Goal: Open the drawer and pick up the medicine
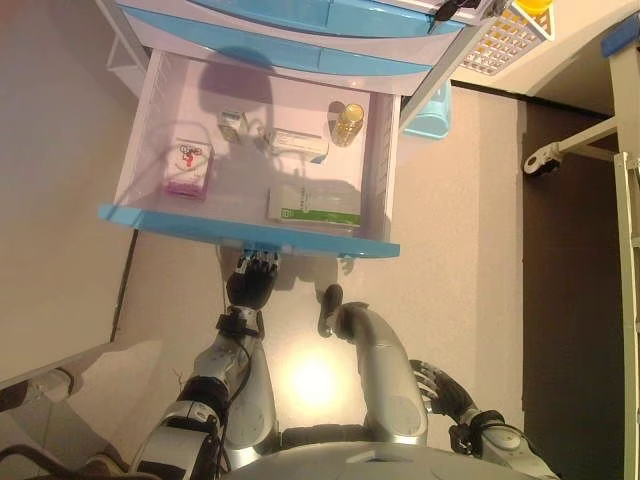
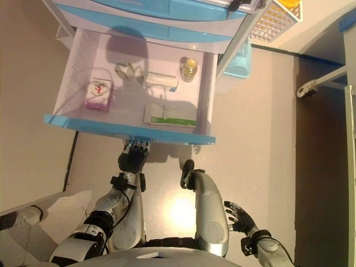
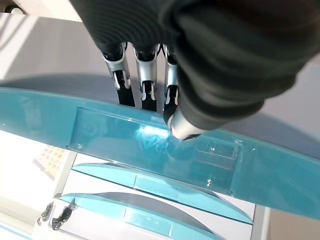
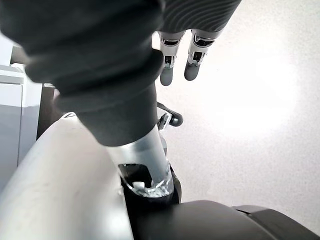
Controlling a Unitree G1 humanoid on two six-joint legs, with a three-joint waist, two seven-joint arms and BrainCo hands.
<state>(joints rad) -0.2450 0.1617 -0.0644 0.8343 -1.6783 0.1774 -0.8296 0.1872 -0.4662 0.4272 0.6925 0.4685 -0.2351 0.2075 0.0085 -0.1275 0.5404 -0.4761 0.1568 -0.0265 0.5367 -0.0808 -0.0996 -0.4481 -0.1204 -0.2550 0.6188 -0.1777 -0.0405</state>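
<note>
The bottom drawer (image 1: 250,234) of a white cabinet with blue fronts stands pulled out. Inside lie a pink and white box (image 1: 189,166), a green and white box (image 1: 314,206), a long white box (image 1: 297,143), a small yellow bottle (image 1: 347,124) and a small white and green box. My left hand (image 1: 250,285) is just below the drawer's blue front. In the left wrist view its fingers (image 3: 145,82) reach behind the front panel (image 3: 100,140) and the thumb presses on its outside. My right hand (image 1: 440,390) hangs low at the right, open and empty.
Closed blue drawers (image 1: 300,30) sit above the open one. A light blue bin (image 1: 430,115) and a white perforated basket (image 1: 505,40) stand right of the cabinet. A frame with a caster wheel (image 1: 538,160) stands on the dark floor at far right.
</note>
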